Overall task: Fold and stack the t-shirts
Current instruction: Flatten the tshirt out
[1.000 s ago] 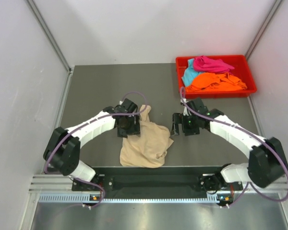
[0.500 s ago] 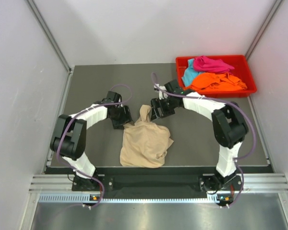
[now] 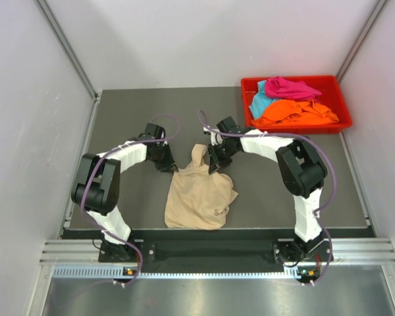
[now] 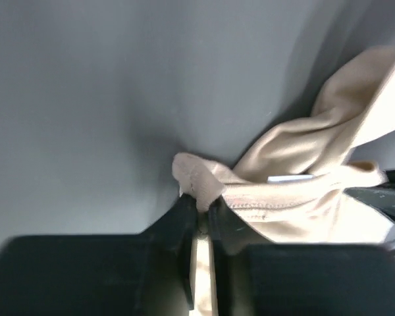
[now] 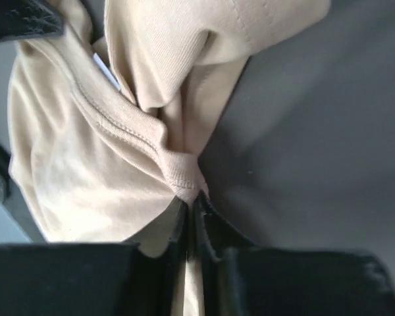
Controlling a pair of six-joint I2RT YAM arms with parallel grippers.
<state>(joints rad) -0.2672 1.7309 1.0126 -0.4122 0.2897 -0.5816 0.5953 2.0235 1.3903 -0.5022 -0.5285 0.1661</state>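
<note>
A beige t-shirt [image 3: 199,192] lies crumpled on the dark table, with a bunched tip pointing to the far side. My left gripper [image 3: 172,165] is shut on its upper left edge; the left wrist view shows a fold of beige t-shirt [image 4: 199,181] pinched between the jaws of the left gripper [image 4: 201,205]. My right gripper [image 3: 214,162] is shut on the upper right edge, where the hem of the beige t-shirt [image 5: 182,176] is clamped in the right gripper [image 5: 191,201]. Orange [image 3: 296,113], magenta [image 3: 289,87] and teal [image 3: 259,101] t-shirts lie piled in the tray.
The red plastic tray [image 3: 342,104] stands at the back right corner of the table [image 3: 131,112]. White walls close in the left, right and far sides. Both arms arch inward over the table, elbows out.
Both grippers came down to the beige t-shirt's upper edge and shut on it, left on the left side, right on the right. The right arm swung in from the right.
</note>
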